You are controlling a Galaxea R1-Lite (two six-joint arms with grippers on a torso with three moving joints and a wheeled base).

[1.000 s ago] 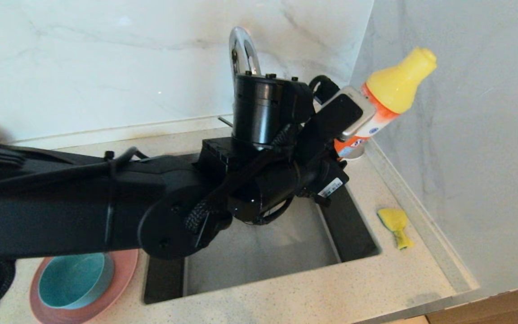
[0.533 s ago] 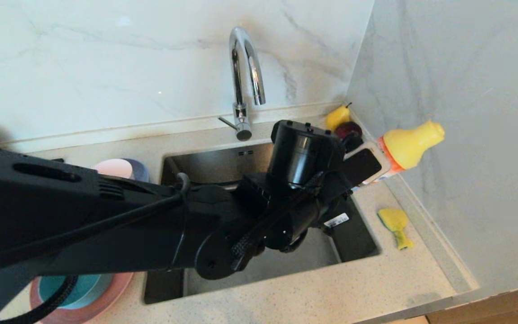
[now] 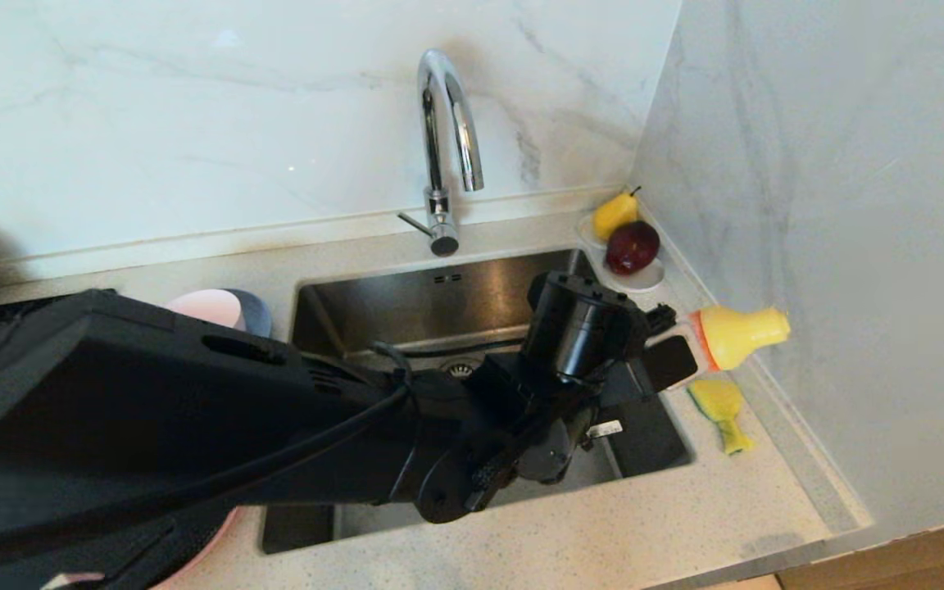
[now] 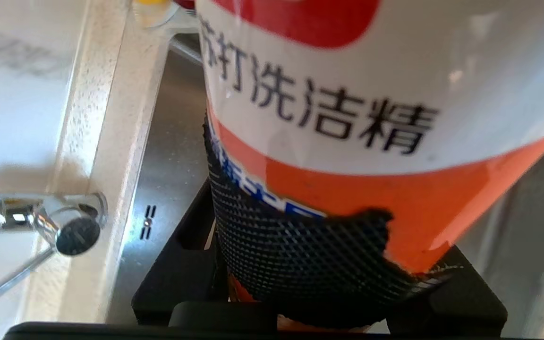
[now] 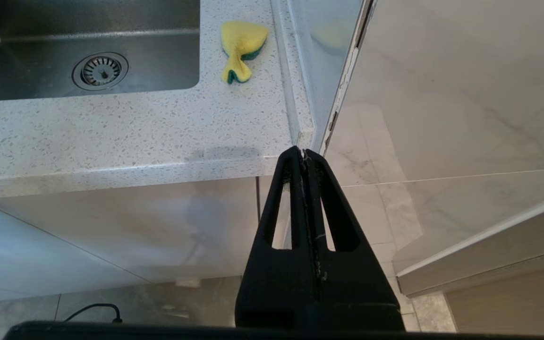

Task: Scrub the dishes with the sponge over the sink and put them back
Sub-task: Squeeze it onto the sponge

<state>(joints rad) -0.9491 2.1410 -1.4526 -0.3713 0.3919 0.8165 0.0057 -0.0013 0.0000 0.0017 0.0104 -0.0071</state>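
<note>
Fingers of the left gripper (image 3: pixel 673 352) pinch the detergent bottle (image 3: pixel 730 334), tipped sideways above the sponge (image 3: pixel 720 407) on the counter beside the sink (image 3: pixel 406 299). Soft, light foam; grip its narrow waist. Right gripper (image 5: pixel 303 156) hangs pressed together.

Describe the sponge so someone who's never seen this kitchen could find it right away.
Start at the steel sink and go to its right, onto the speckled counter by the side wall. The sponge lies flat there: yellow foam, green edge, pinched waist. The pear is also yellow, but sits on a saucer.
</note>
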